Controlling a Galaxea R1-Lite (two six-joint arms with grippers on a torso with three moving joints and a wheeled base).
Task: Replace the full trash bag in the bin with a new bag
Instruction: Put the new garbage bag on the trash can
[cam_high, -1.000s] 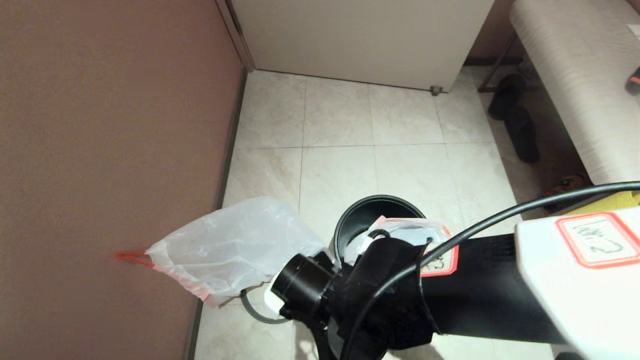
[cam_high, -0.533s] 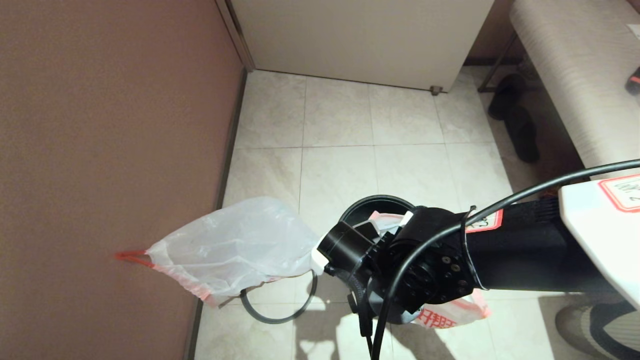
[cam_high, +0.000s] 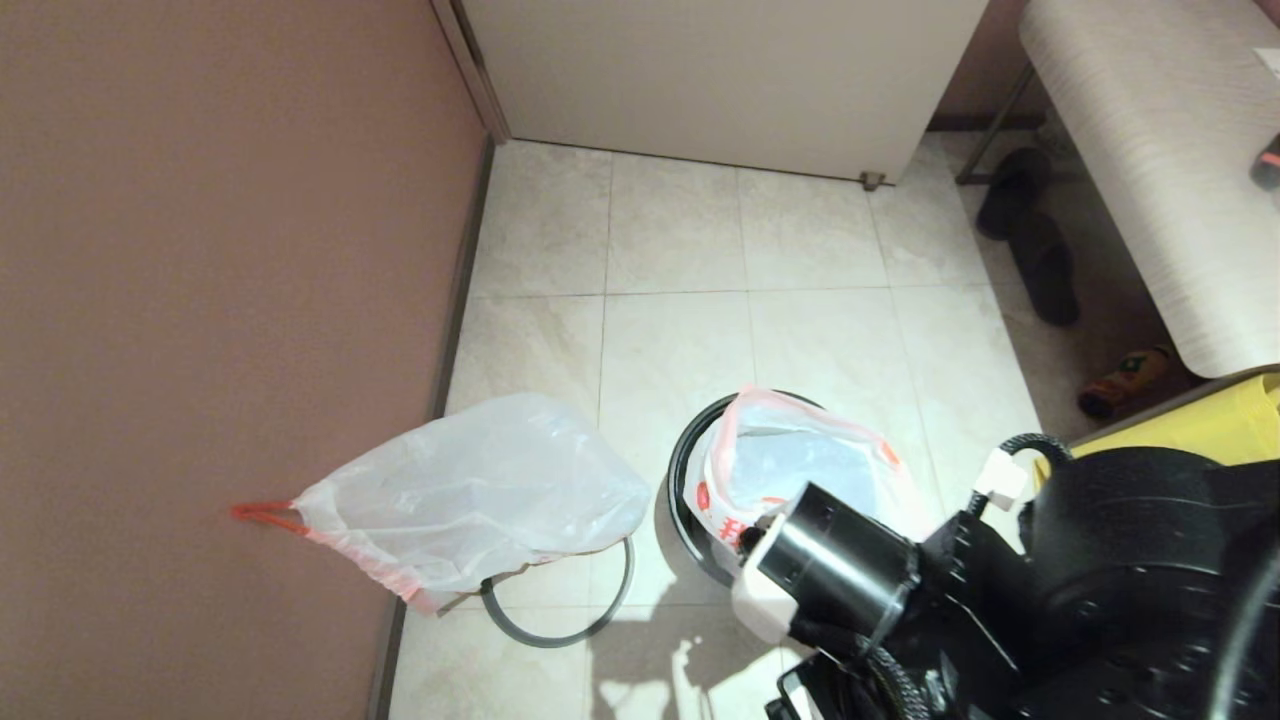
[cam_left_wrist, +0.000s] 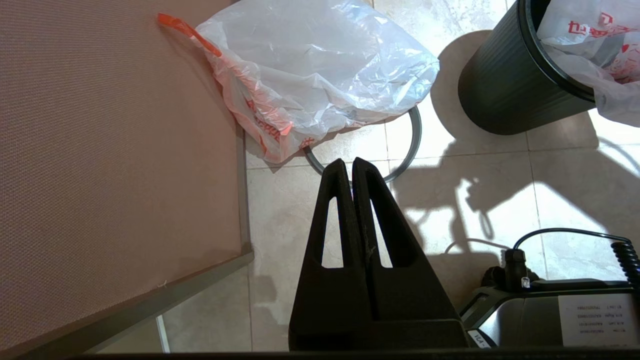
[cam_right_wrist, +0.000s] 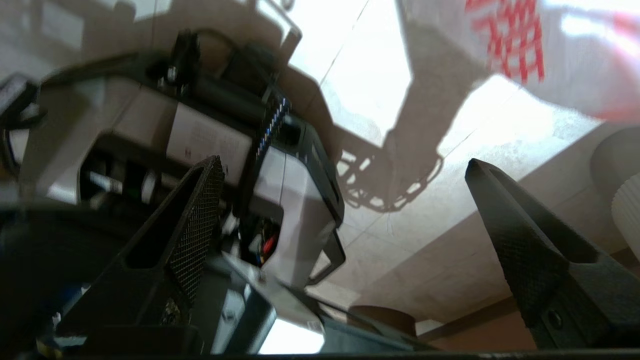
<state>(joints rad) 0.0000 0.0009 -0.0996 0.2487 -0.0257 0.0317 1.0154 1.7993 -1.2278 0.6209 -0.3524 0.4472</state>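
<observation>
I am looking down from the robot's head at a tiled floor (cam_high: 680, 240) with a brown wall (cam_high: 200, 250) along the left. The full trash bag (cam_high: 470, 495) is already out of the bin: it is lying on the floor against the wall, bulgy and white, its red-orange drawstring pointing left. The grey rim ring (cam_high: 585, 620) is lying flat on the floor, partly tucked under that bag's near edge, so it is off the bin. Just to the right, the bin (cam_high: 682, 480) is standing upright, and the new bag (cam_high: 790, 460) is sitting in its mouth, its red-orange hem showing as a loose loop; part of the film is draping over the bin's right edge rather than being folded evenly around it. My right pincer (cam_right_wrist: 345, 180) is at the near right, seen from the head and from its own wrist camera; its jaws are standing wide apart and holding nothing. My left pincer (cam_left_wrist: 353, 167) is parked high at the near left, jaws pressed together and empty, pointing toward the ring. I am judging the task as well past halfway: the old bag is removed and the new one is in place. What seems left is spreading the hem over the lip and pressing the ring back on.
</observation>
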